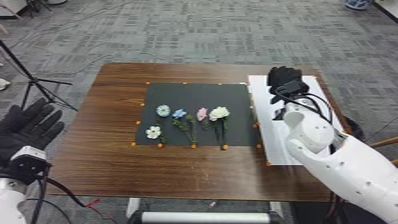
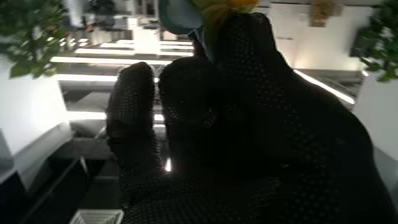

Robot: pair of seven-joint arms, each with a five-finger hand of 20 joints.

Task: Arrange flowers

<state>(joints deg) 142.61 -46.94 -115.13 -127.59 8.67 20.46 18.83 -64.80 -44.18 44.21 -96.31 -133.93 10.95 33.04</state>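
Right robot hand (image 1: 284,78) over sheet (image 1: 282,150); flowers (image 1: 219,112) on mat (image 1: 191,92).

The right wrist view shows the black glove of the right hand (image 1: 286,80). At the far end of the glove is a partly visible item (image 2: 182,16), pale blue beside yellow and orange; its type is indeterminate. Green foliage (image 2: 31,37) flanks the hand (image 2: 222,145). Bright strips (image 2: 98,59) cross the blurred background.

Head view looks down — wrist view sits close.
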